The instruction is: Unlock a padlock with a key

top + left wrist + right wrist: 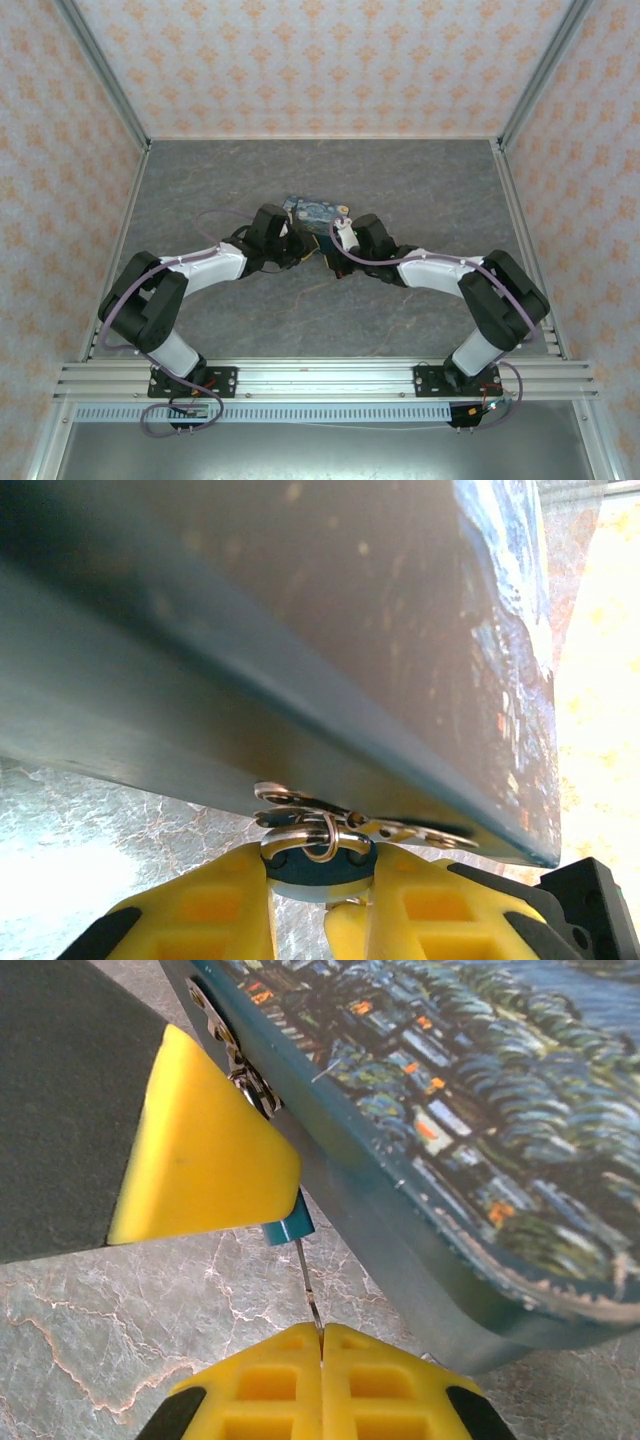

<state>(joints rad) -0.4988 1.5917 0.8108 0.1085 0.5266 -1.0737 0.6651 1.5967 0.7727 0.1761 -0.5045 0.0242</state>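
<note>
The teal padlock (318,876) sits pinched between the yellow fingers of my left gripper (320,882). Its metal shackle (316,840) passes through the hasp on the painted tin's front edge. In the right wrist view the padlock's lower end (289,1228) pokes out below the left gripper's yellow finger (200,1150). The thin silvery key (309,1288) runs from my right gripper (321,1338), which is shut on it, straight up to the padlock's underside. From above, the left gripper (303,250) and right gripper (341,244) meet tip to tip in front of the tin.
The blue-and-yellow painted tin (312,211) lies mid-table just beyond both grippers; its lid (470,1090) fills the right of the right wrist view. Grey marbled tabletop (420,180) surrounds it. Patterned walls (60,150) enclose the left, back and right sides.
</note>
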